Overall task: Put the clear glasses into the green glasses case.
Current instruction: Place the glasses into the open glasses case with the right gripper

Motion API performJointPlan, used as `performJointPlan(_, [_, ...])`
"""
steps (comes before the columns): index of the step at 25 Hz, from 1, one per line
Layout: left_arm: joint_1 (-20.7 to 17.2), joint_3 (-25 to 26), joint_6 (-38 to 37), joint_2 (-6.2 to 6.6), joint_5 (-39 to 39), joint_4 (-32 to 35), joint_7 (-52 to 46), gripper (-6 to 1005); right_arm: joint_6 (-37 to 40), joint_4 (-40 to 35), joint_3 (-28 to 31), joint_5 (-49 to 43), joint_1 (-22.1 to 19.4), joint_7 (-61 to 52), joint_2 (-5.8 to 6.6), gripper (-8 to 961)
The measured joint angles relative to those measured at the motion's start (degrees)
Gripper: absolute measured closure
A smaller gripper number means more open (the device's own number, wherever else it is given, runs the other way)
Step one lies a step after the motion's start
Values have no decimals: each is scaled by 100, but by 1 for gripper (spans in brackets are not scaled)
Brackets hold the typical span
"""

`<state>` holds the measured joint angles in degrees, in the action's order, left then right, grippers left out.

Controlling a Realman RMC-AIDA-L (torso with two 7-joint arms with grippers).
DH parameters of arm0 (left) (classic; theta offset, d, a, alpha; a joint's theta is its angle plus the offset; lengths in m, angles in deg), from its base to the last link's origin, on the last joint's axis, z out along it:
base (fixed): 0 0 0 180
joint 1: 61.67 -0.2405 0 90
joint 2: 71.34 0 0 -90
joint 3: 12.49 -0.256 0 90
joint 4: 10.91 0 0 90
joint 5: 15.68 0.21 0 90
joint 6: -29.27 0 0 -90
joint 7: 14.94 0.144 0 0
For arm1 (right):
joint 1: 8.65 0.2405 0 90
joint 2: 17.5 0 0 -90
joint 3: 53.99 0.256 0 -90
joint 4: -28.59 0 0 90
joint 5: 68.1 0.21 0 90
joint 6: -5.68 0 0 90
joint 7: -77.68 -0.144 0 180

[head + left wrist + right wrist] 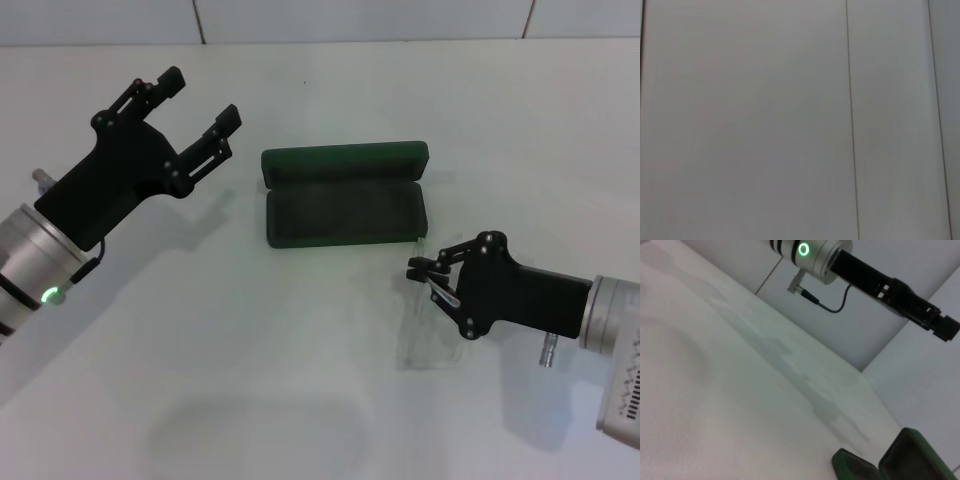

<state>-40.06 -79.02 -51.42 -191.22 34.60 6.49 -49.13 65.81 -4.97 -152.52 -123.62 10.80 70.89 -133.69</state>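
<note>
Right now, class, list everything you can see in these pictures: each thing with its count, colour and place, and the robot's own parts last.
dark green oblong hinged glasses case: one, dark green, open at the table's middle, lid standing at its far edge.
transparent plastic clear glasses: one pair, clear, near the case's right corner, at the right gripper.
white table: one, white, under everything.
pale tiled wall: one, pale grey, behind the table.
left gripper: one, black, raised left of the case, fingers open.
right gripper: one, black, right of the case, fingers closed on the glasses.
</note>
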Motion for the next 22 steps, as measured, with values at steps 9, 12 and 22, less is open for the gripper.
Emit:
performJointPlan(9, [33,11,0,6,-7,0,0,230,-87,-146,-50,149,70,-951,58,917])
performJointPlan(12, [73,14,0,8,-2,0,0,230,-103,-236,-16,-174,123,-1539,80,834])
performJointPlan(22, [106,23,0,19,24,3,0,231,-71,-770,276,-1403,134,-3294,219,593])
